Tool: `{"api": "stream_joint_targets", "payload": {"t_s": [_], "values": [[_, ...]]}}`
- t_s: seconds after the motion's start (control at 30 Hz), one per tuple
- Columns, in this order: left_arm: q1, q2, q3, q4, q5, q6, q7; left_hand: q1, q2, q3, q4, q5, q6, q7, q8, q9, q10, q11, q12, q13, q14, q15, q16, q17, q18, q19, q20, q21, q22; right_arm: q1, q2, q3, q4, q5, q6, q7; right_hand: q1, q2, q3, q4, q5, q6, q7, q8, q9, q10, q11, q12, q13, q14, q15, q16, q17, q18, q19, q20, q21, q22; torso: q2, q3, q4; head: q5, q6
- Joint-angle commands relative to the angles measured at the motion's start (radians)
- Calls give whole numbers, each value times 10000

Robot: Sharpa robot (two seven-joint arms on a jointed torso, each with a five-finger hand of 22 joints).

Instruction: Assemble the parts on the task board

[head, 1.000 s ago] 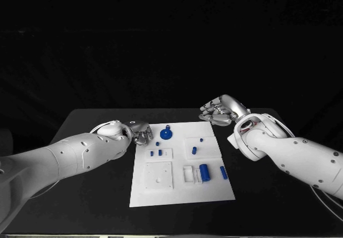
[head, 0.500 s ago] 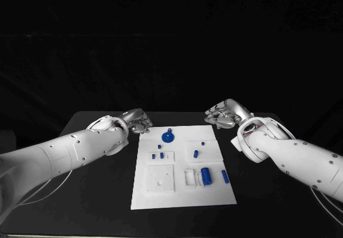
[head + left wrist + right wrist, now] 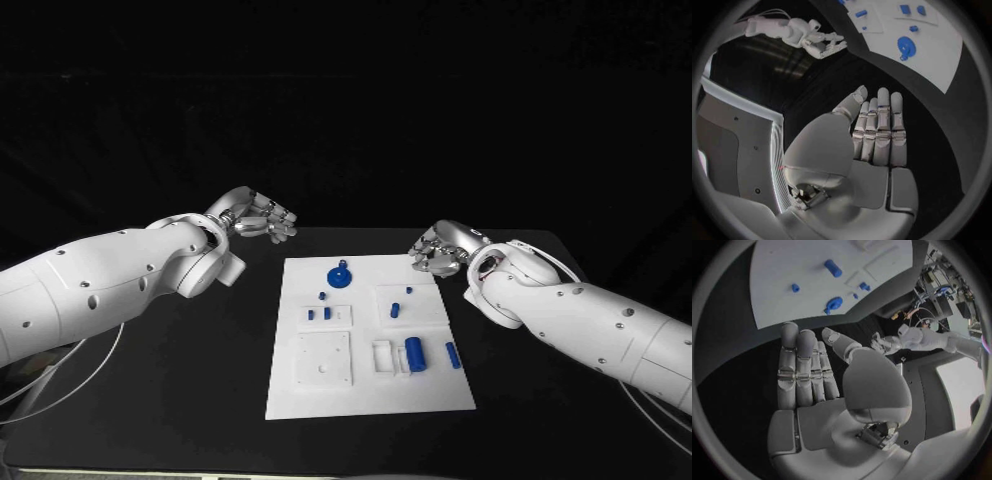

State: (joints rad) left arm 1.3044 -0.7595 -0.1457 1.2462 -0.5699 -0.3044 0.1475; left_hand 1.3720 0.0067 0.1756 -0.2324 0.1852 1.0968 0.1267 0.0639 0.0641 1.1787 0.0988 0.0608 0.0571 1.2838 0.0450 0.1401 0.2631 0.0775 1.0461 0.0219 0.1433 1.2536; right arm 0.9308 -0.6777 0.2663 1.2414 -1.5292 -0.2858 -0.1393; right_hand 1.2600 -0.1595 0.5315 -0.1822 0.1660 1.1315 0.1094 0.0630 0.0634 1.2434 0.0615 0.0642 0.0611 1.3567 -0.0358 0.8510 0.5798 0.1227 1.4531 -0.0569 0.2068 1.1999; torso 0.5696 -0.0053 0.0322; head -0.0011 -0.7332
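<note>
Meanwhile task board between left hand, right hand.

The task board is plain white on a black surface. Its parts are blue, the round one at 12 o'clock included. Each robot hand, left and right, is silver on a white arm.

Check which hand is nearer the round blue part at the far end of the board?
Left, though it's close. The left hand is off the round blue part past the board's far left corner; the right hand is off the far right edge.
</note>
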Motion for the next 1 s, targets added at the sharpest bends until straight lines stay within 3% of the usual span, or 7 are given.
{"api": "stream_joint_targets", "payload": {"t_s": [0.03,0.13,0.3,0.37,0.63,0.87,1.0], "values": [[55,-186,9,414,1897,509,674,-55,5,-26,79,-38,-92,-9,1,-9,-94,37,-19,2,-37,87,-449,-239,127,-79,101,-335,-314,1,148,-98,-249,-1604,918,-233,-77,-16,-22,-63,-77,39,-26,-4,8,-133,20,-35,-14,57,22,37,17,127,11,12,37,16,-11,-2,40,12,3],[85,-375,9,751,2178,558,783,0,-2,-90,136,-18,-113,8,3,-9,-131,62,-22,-1,-113,196,-792,-583,182,-25,229,-779,-785,5,312,-219,-447,-1948,1027,-334,-124,-73,-102,-80,-61,-8,-33,-6,6,-271,53,-36,-14,65,46,30,34,140,22,35,12,21,-3,-8,75,25,19],[103,-531,8,1095,2401,622,897,115,-4,-218,200,2,-117,54,2,-10,-124,81,-18,1,-18,205,-787,-1006,201,91,235,-768,-1290,63,582,-408,-672,-2354,1065,-515,-178,-142,-338,-120,-45,-142,-13,-10,0,-496,116,-36,-14,59,91,7,69,186,45,87,-76,8,17,-29,130,52,18],[106,-552,8,1163,2431,629,918,124,11,-236,212,6,-120,60,1,-10,-131,88,-22,0,-3,202,-785,-1059,199,92,232,-772,-1351,98,653,-478,-739,-2444,1129,-586,-185,-167,-390,-139,-53,-171,-8,-8,1,-565,135,-36,-14,61,105,5,78,197,52,100,-99,2,19,-30,125,65,16],[109,-605,7,1339,2493,631,939,135,19,-289,233,-3,-137,68,2,-10,-142,103,-22,0,23,206,-783,-1145,199,120,234,-766,-1486,209,909,-820,-1086,-2771,1552,-823,-185,-135,-595,-218,-61,-284,24,-5,0,-663,167,-32,-13,39,135,2,124,245,87,144,-203,-5,61,-62,205,3,-1],[109,-665,7,1416,2503,606,947,143,20,-304,235,-1,-143,71,2,-10,-150,107,-22,0,27,207,-783,-1165,200,126,234,-764,-1525,230,1041,-959,-1280,-3003,1692,-936,-223,-75,-411,-290,-107,-215,23,-7,0,-589,152,-35,-14,62,194,35,159,288,112,197,-222,71,92,-68,263,-53,-27],[110,-688,7,1433,2504,601,951,149,18,-311,233,2,-146,72,2,-9,-159,109,-22,0,25,208,-782,-1174,201,129,234,-763,-1545,233,1079,-1006,-1364,-3075,1729,-959,-279,-52,-244,-316,-119,-160,24,-2,3,-531,136,-30,-12,57,162,54,179,303,121,183,-227,156,90,-69,245,-44,-36]]}}
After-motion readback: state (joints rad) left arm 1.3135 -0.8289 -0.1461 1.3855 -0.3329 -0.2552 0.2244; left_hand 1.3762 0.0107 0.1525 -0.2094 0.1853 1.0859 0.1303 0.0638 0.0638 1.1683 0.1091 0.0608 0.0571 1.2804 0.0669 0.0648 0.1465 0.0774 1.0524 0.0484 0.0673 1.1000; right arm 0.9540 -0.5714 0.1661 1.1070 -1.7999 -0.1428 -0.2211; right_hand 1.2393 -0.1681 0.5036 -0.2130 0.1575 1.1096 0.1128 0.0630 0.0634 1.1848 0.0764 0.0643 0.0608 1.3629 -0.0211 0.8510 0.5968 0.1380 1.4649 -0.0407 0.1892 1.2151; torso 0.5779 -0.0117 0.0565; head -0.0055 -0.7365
